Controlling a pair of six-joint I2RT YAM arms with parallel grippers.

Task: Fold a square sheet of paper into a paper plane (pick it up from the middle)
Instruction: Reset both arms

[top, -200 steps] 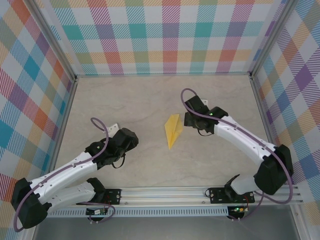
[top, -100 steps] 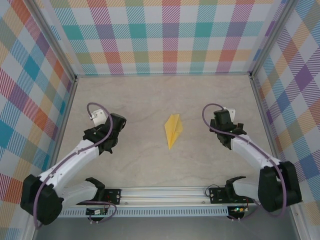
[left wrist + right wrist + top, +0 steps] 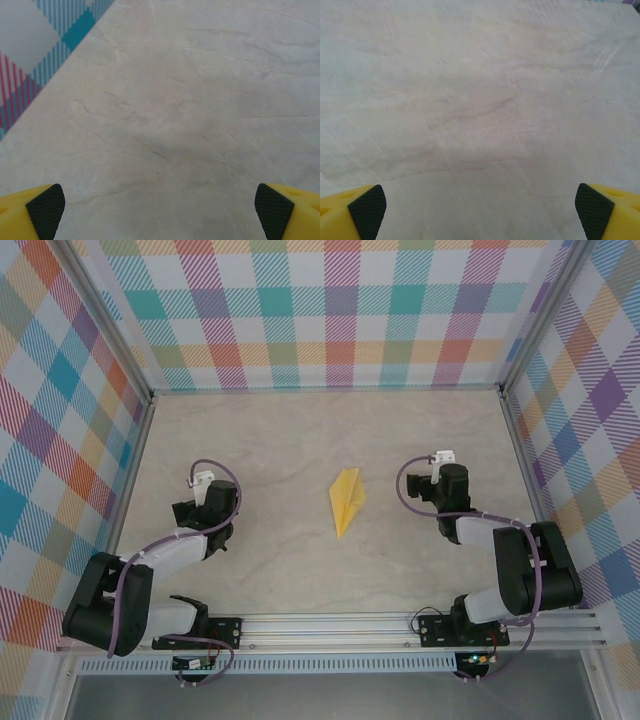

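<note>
Two grippers stand with jaws spread wide over bare table: the left gripper on the table's left side, the right gripper on its right side. Between them, well apart from both, the yellow paper plane lies flat near mid-table, its slim tip pointing toward the arm bases

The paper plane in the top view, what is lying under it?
The paper plane lies on the pale marbled table; nothing sticks out around its edges. The patch directly beneath is covered by the paper and cannot be seen.
</note>
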